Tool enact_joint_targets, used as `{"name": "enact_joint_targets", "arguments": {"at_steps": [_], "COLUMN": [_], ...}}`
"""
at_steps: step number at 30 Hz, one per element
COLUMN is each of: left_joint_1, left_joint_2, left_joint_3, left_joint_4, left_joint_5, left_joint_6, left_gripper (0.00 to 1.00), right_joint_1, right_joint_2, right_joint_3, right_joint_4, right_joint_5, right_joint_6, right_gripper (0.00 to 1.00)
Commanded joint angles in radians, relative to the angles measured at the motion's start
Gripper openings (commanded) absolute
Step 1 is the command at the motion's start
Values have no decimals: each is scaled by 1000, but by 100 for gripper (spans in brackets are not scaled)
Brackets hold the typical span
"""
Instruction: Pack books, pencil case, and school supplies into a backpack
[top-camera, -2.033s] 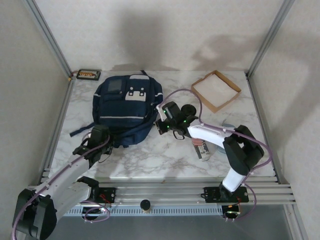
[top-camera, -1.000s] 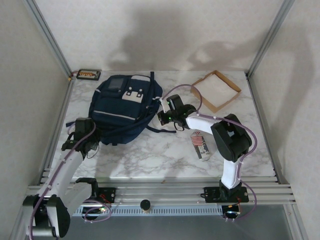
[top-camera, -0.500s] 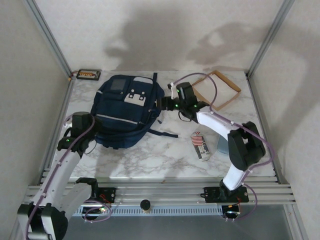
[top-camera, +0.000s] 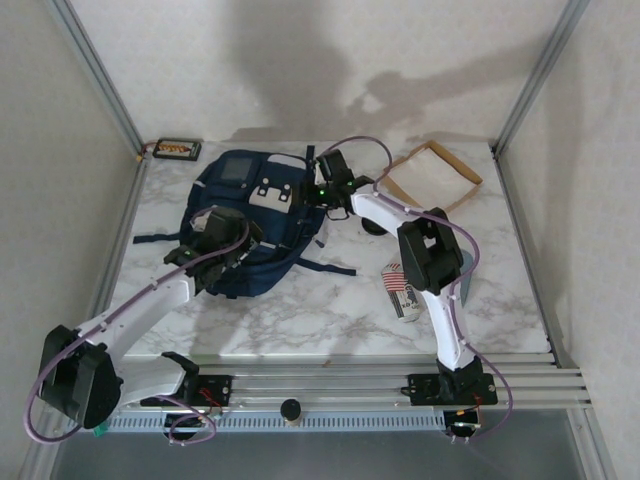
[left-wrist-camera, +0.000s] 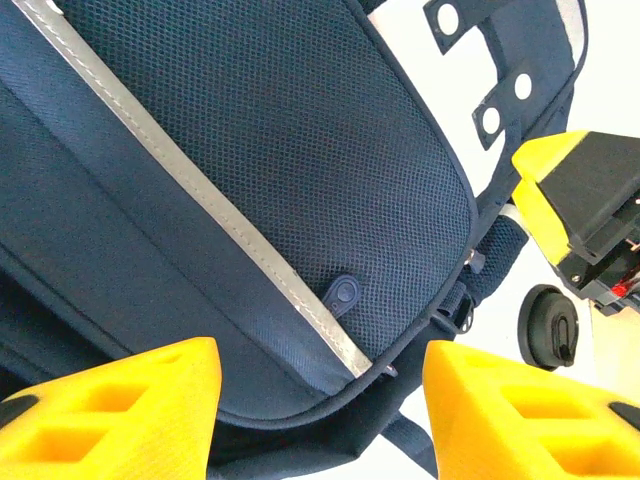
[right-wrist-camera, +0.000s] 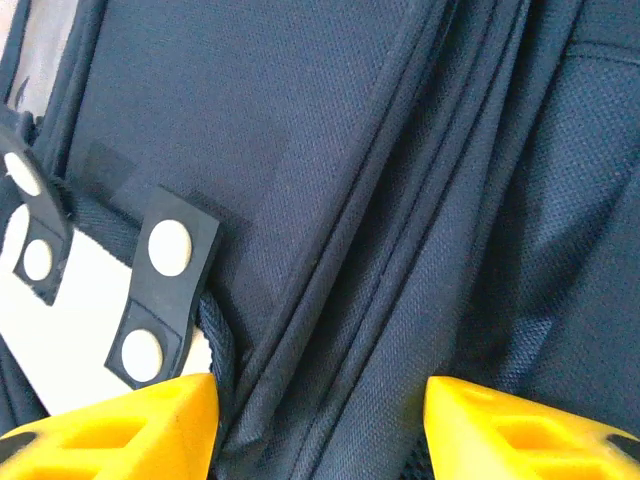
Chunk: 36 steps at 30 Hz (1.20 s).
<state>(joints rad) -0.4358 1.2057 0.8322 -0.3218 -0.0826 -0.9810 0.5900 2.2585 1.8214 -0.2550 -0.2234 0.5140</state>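
Left pincer (left-wrist-camera: 316, 385) hovers partly open and empty over the backpack (top-camera: 285, 225), which lies flat on the desk (top-camera: 300, 310). A zipper pull (left-wrist-camera: 342, 293) sits just ahead of its fingers, likely its target. Right pincer (right-wrist-camera: 320, 400), equally parted and empty, hangs above the bag's top seams beside the snap tabs (right-wrist-camera: 160, 285), probably to steady the fabric.

The right claw (right-wrist-camera: 320, 430) hangs close over the backpack (right-wrist-camera: 300, 150), its two yellow fingers (right-wrist-camera: 120, 425) standing well apart at the bottom corners with navy fabric showing between them. Ridged seams (right-wrist-camera: 400, 230) run diagonally from the upper right down to the lower left. At the left, a dark tab (right-wrist-camera: 165, 285) with two white round studs lies over a white patch (right-wrist-camera: 75, 340); a second studded tab sits just beside it at the edge.
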Motion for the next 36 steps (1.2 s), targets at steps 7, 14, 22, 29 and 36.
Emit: {"name": "enact_joint_targets", "arguments": {"at_steps": [7, 14, 22, 29, 36], "left_joint_1": [-74, -93, -9, 89, 44], "left_joint_2": [90, 177, 306, 344, 165], "left_joint_3": [97, 78, 91, 99, 81], "left_joint_4": [17, 55, 133, 313, 178], "left_joint_5": [-32, -37, -10, 100, 105], "left_joint_6": [-28, -58, 52, 235, 201], "left_gripper": [56, 57, 47, 42, 52], "right_joint_1": [25, 5, -7, 100, 99], "right_joint_2": [138, -19, -281, -513, -490], "right_joint_3": [177, -17, -386, -745, -765], "right_joint_4": [-86, 69, 255, 455, 539], "right_joint_5": [-6, -35, -91, 21, -4], "right_joint_6": [37, 86, 166, 351, 422], "right_gripper": [26, 0, 0, 0, 0]}}
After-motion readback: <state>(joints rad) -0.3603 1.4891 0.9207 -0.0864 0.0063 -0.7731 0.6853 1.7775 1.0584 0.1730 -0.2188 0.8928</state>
